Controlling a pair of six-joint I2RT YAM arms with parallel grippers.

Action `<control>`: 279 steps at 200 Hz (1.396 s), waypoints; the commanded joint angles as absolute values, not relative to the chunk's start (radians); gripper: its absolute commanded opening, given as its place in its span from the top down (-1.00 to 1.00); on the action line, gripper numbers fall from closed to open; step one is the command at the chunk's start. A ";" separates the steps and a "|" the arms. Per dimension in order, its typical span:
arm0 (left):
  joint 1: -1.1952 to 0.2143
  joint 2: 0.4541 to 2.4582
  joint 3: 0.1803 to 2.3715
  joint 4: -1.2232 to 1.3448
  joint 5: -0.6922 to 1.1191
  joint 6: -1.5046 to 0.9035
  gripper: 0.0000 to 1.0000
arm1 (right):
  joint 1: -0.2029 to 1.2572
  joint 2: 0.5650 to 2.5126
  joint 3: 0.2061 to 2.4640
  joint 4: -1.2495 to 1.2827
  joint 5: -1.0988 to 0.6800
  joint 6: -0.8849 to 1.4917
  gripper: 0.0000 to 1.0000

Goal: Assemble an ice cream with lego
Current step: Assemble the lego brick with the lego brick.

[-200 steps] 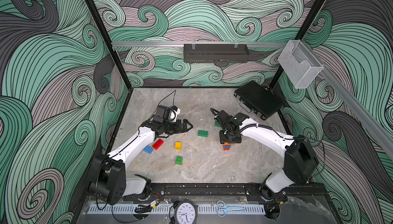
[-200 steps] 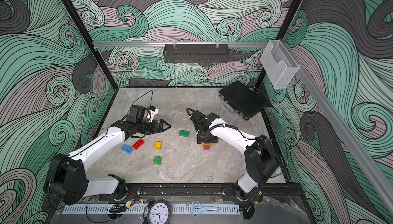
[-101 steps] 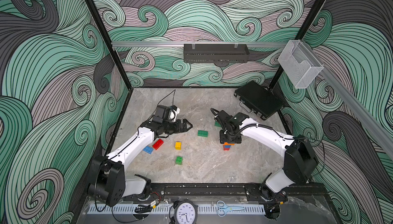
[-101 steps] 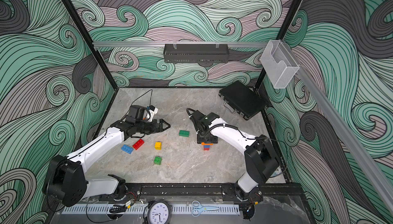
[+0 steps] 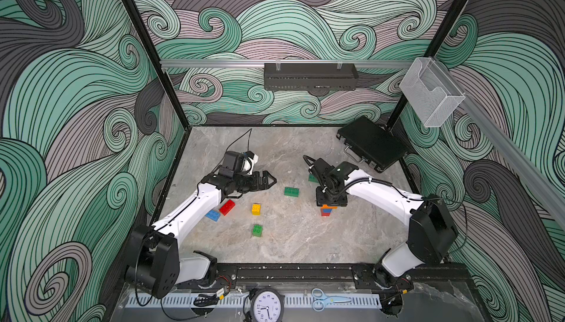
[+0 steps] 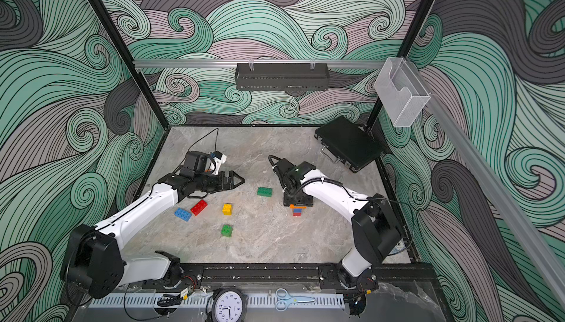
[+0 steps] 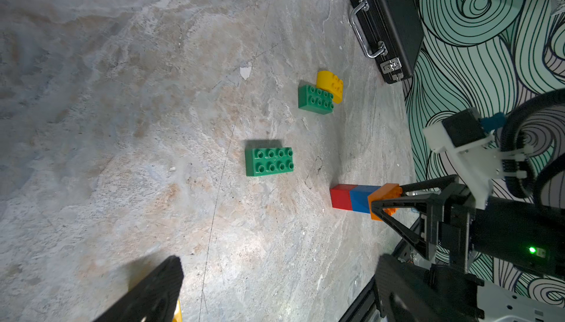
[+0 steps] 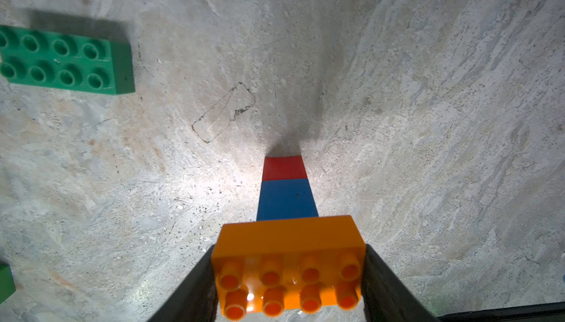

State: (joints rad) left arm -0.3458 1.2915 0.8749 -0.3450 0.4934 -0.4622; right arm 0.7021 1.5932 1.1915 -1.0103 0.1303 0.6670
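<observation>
Three-brick stack (image 8: 286, 198), right gripper (image 8: 289, 277) clamping its orange brick (image 8: 287, 238)

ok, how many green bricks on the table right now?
3. Oblong green brick mid-table; small green brick nearer the front; second oblong green brick beside the yellow rounded brick, beyond the right arm. Others may be hidden.

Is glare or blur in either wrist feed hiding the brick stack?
No. Right wrist view: small glare on the orange brick studs, bright patch on the table beside the stack. Left wrist view: left pincer fingers blurred, stack sharp.
</observation>
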 commanded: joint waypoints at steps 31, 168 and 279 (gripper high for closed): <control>-0.353 1.270 0.888 -0.368 0.477 -0.443 -0.97 | 0.697 1.598 1.174 -1.079 0.088 0.692 -0.34; -0.353 1.265 0.890 -0.373 0.469 -0.441 -0.97 | 0.696 1.529 1.255 -1.149 0.114 0.691 -0.78; -0.353 1.266 0.888 -0.368 0.480 -0.442 -0.97 | 0.623 1.884 1.688 -1.175 0.130 0.492 -0.98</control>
State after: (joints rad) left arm -0.3458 1.2846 0.8749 -0.3504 0.4789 -0.4595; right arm 0.6468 1.7920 1.6108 -1.1538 0.1097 0.5529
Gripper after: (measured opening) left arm 0.985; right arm 0.990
